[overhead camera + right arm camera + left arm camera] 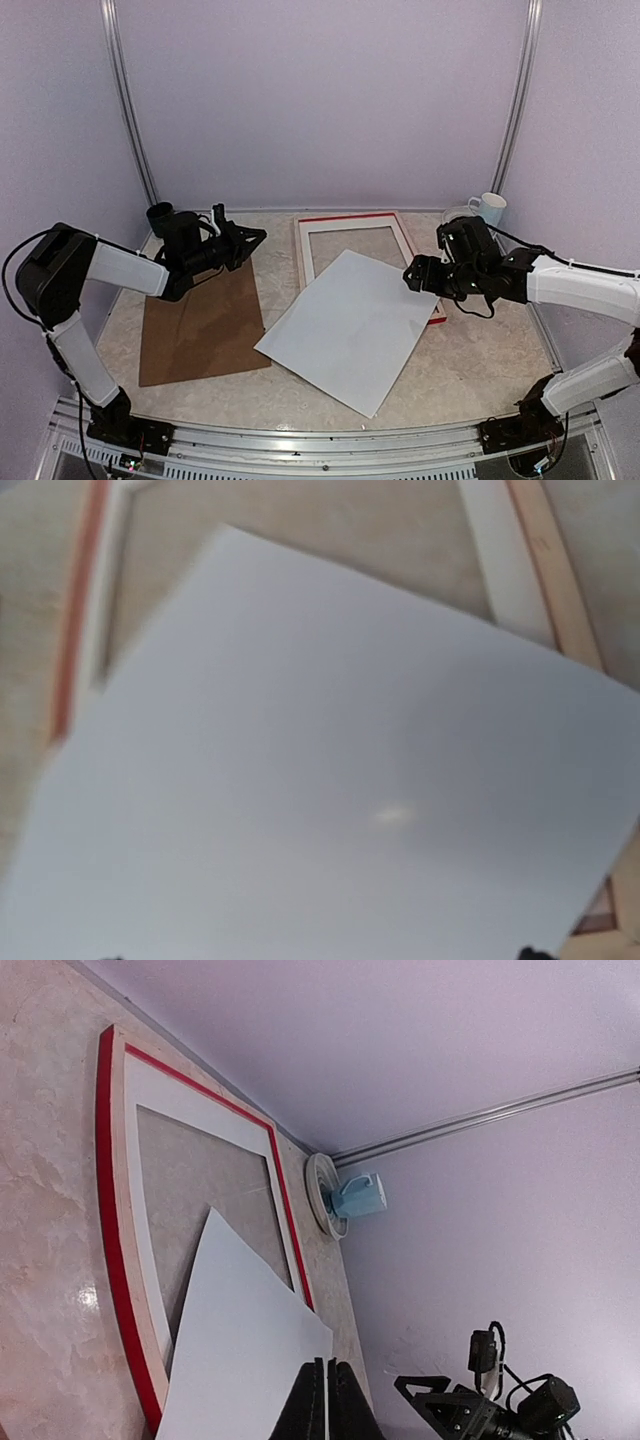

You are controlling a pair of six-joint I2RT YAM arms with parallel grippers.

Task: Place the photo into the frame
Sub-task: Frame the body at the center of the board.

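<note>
Lilac walls [330, 100] close in a beige marbled table [480, 370]. The frame [348, 219] lies flat at far centre. The photo [350, 325], white back up, lies skewed over the frame's near right part and the table. The left gripper [255, 238], fingers pressed together, hangs over a brown board [195, 330] that only the top view shows. The right gripper [412, 274], spread wide, is at the photo's right corner. The left wrist view shows the mug [358, 1197] small in the far right corner.
</note>
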